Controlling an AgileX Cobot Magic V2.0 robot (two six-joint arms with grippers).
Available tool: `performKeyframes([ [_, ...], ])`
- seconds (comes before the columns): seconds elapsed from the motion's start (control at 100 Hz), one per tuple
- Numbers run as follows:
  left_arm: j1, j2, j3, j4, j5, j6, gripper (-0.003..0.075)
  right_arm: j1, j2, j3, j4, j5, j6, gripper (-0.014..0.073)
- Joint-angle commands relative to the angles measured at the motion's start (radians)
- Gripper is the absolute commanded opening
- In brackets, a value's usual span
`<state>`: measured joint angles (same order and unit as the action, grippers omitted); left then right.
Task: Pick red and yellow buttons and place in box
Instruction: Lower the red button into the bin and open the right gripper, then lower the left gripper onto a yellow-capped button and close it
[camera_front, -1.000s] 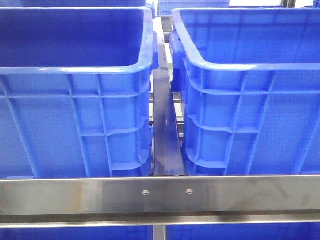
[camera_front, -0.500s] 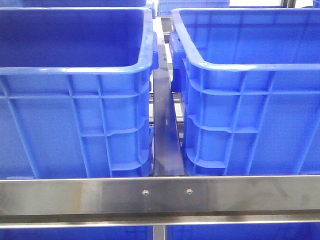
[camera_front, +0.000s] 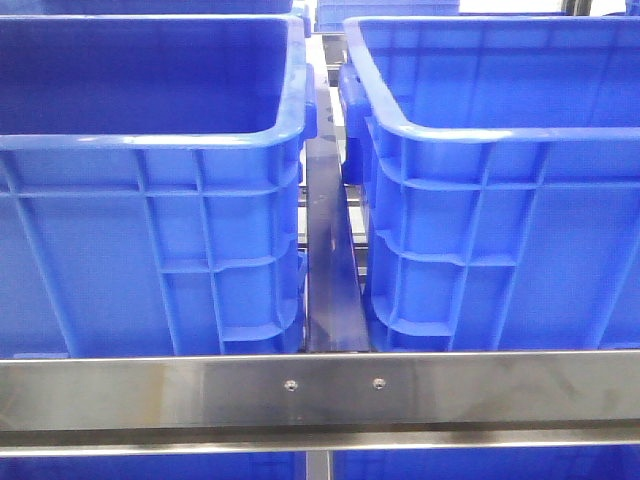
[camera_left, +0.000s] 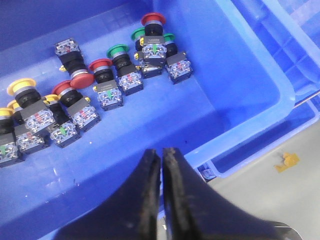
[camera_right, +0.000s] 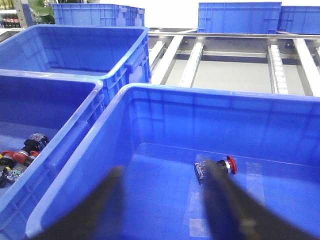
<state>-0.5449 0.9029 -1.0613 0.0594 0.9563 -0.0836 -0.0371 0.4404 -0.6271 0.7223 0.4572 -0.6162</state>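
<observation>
Several push buttons lie in the darker left crate (camera_left: 225, 75): red-capped ones (camera_left: 100, 64), yellow-capped ones (camera_left: 21, 86) and green-capped ones (camera_left: 118, 50). My left gripper (camera_left: 162, 152) is shut and empty, above this crate's near wall, apart from the buttons. The box (camera_front: 480, 130) is the brighter right crate. In the right wrist view one red button (camera_right: 220, 166) lies on the floor of the box (camera_right: 200, 92). My right gripper (camera_right: 164, 172) is open and empty above the box's inside. Neither gripper shows in the front view.
The left crate (camera_front: 150, 140) and the box stand side by side with a metal strip (camera_front: 328, 260) between them. A steel rail (camera_front: 320, 390) runs across in front. More blue crates (camera_right: 240, 15) and roller tracks (camera_right: 190, 60) lie behind. A yellow scrap (camera_left: 287, 161) lies on the floor.
</observation>
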Motion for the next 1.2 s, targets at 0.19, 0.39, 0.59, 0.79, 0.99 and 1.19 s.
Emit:
performKeyframes([
  [0.19,-0.006,-0.007,-0.027,-0.002,-0.061,-0.002,-0.0018,0.0,0.002,-0.02,0.013,-0.046,-0.01,-0.0066],
  [0.39,-0.006,-0.007,-0.027,-0.001,-0.063,-0.002,0.0093,0.0,0.002,-0.02,0.013,-0.044,-0.01,-0.0067],
  [0.59,-0.004,0.004,-0.029,0.007,-0.09,-0.02,0.0435,0.0,0.002,-0.02,0.013,-0.044,-0.01,-0.0067],
  [0.79,-0.004,0.089,-0.047,0.112,-0.124,-0.146,0.0558,0.0,0.002,-0.02,0.013,-0.044,-0.01,-0.0067],
  [0.99,0.006,0.236,-0.092,0.282,-0.14,-0.315,0.0557,0.0,0.002,-0.02,0.013,-0.04,-0.01,-0.0067],
  [1.19,0.138,0.376,-0.114,0.241,-0.235,-0.329,0.0557,0.0,0.002,-0.02,0.013,-0.021,-0.01,-0.0067],
])
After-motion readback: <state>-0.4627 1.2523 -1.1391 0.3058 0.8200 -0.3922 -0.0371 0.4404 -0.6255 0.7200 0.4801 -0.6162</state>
